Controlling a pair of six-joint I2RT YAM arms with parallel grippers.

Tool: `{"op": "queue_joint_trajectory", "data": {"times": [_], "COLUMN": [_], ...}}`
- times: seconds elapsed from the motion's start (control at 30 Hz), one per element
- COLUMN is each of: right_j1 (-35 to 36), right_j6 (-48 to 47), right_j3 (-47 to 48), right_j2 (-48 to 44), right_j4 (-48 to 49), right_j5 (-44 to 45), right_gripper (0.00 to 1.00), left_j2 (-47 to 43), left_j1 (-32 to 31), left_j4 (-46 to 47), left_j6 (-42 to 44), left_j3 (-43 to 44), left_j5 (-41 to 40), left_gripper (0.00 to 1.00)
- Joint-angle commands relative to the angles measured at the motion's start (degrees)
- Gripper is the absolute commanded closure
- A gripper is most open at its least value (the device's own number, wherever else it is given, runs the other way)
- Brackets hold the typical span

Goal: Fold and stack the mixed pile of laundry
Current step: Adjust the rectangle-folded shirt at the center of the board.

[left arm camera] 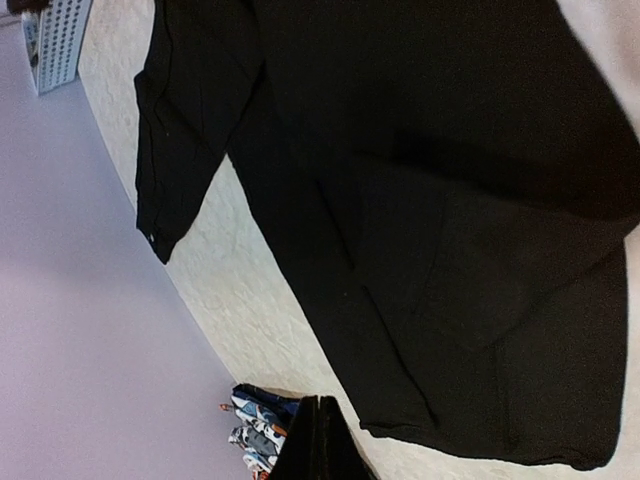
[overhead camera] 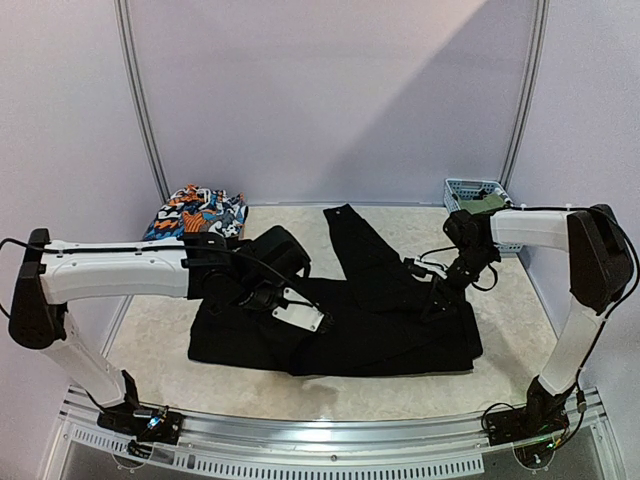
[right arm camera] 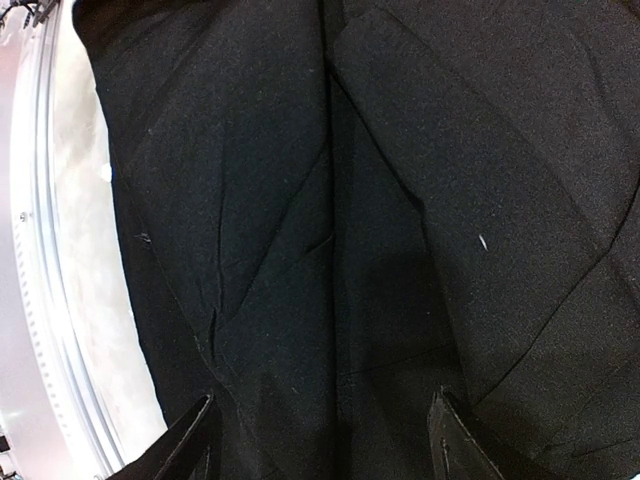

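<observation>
A long-sleeved black shirt lies folded across the middle of the table, one sleeve (overhead camera: 350,235) running toward the back. It fills the right wrist view (right arm camera: 300,200) and most of the left wrist view (left arm camera: 440,200). My left gripper (overhead camera: 245,298) hovers over the shirt's left part, its fingers (left arm camera: 320,445) pressed together and shut with nothing showing between them. My right gripper (overhead camera: 440,300) stands open close above the shirt's right part, its fingertips (right arm camera: 195,440) wide apart over the cloth. An orange-blue-white print garment (overhead camera: 195,212) (left arm camera: 255,430) lies at the back left.
A light-blue lattice basket (overhead camera: 478,192) (left arm camera: 55,40) stands at the back right corner with a dark greenish piece (overhead camera: 490,204) inside. The metal front rail (overhead camera: 330,455) (right arm camera: 30,250) edges the pale table (overhead camera: 150,330). Lilac walls close in the back and sides.
</observation>
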Motion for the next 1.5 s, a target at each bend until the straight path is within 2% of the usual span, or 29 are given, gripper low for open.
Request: {"op": "queue_joint_trajectory", "data": {"times": [0.0, 0.1, 0.17, 0.2, 0.23, 0.27, 0.3, 0.47, 0.57, 0.7, 1.0, 1.13, 1.3, 1.47], "right_j1": [0.32, 0.32, 0.36, 0.34, 0.32, 0.32, 0.32, 0.32, -0.05, -1.41, -3.29, -3.35, -3.38, -3.42], "right_j6": [-0.78, -0.83, -0.85, -0.81, -0.71, -0.47, -0.14, 2.06, 4.27, 6.65, 6.95, 6.49, 6.22, 6.10], "right_j3": [0.23, 0.14, 0.09, 0.31, 0.81, 1.28, 1.80, 3.37, 3.56, 3.48, 3.12, 3.04, 3.03, 3.21], "right_j2": [1.34, 1.27, 1.11, 1.05, 1.07, 1.15, 1.29, 2.07, 2.18, 1.42, 1.70, 1.78, 1.96, 2.35], "right_j4": [0.17, -0.24, -0.78, -1.33, -2.01, -2.46, -2.63, -2.12, -1.94, -1.54, -1.45, -1.60, -1.80, -1.93], "right_j5": [-1.23, -1.31, -1.70, -2.39, -3.52, -4.42, -5.04, -4.26, -3.55, -2.47, -3.33, -3.41, -3.68, -3.95], "right_gripper": [0.29, 0.29, 0.29, 0.29, 0.29, 0.29, 0.29, 0.29, 0.28, 0.28, 0.28, 0.28, 0.28, 0.28], "left_j2": [-0.64, -1.00, -1.78, -1.89, -1.57, -0.60, 0.92, 15.75, 23.96, 30.20, 36.12, 37.84, 36.74, 36.01], "left_j1": [3.29, 4.72, 5.40, 5.45, 5.06, 4.51, 3.88, 3.42, 2.93, 1.56, 1.33, 1.33, 1.39, 1.50], "left_j4": [8.74, 10.75, 11.02, 12.29, 13.33, 13.19, 10.93, -15.30, -23.23, -23.01, -24.84, -26.65, -27.12, -26.69], "left_j6": [4.22, -0.22, -8.75, -15.99, -24.68, -34.27, -44.83, -83.69, -95.88, -99.36, -98.21, -97.87, -97.75, -97.78], "left_j3": [-1.79, -1.24, 0.34, 1.01, 2.12, 3.84, 6.14, 25.85, 33.64, 34.64, 36.92, 37.44, 36.38, 35.61], "left_j5": [-4.76, -6.14, -5.61, -6.21, -8.10, -10.85, -13.91, -8.17, 0.10, 6.93, 9.01, 7.79, 4.25, 4.21], "left_gripper": [1.00, 1.00, 1.00, 1.00, 0.91, 0.76, 0.68, 0.60, 0.58, 0.55, 0.55, 0.61, 0.75, 0.76]}}
